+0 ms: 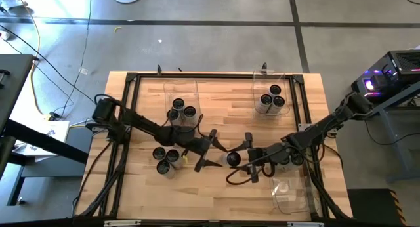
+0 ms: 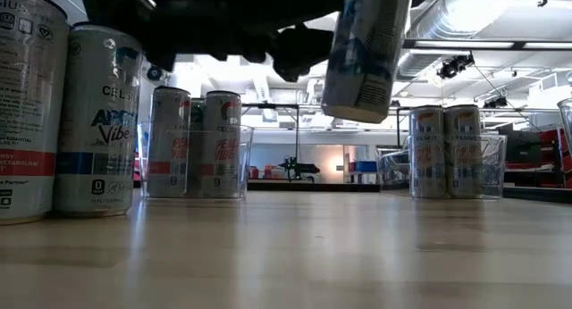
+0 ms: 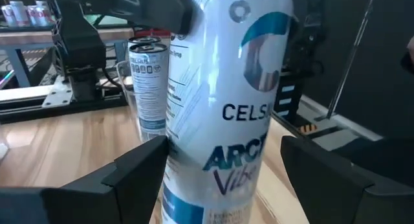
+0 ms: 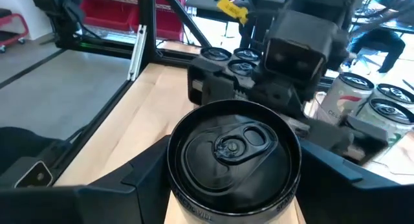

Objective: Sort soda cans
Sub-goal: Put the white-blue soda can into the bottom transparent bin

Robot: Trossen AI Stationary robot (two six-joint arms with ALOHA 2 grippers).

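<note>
A white-and-blue soda can point(image 2: 366, 50) hangs tilted in the air over the table's middle, with my right gripper point(image 4: 233, 175) shut on it near its dark top point(image 4: 233, 146). My left gripper point(image 3: 220, 169) stands open, its fingers on either side of the can's printed body point(image 3: 226, 120), and a gap shows on one side. In the high view the can point(image 1: 233, 159) lies between the left gripper point(image 1: 216, 151) and the right gripper point(image 1: 244, 156). My right gripper pinches the can's upper end, just under the rim point(image 4: 184, 201), between its two fingers. The fingers come nearly level from the table's right side. The can is lifted clear of the table and tilted, its lower end point(image 2: 353, 108) hanging free.
A clear bin point(image 1: 180, 89) at the far left holds three cans, and a bin point(image 1: 282, 79) at the far right holds three more. Three loose cans point(image 1: 165, 158) stand near the left. Another clear bin point(image 1: 292, 194) lies near the front right.
</note>
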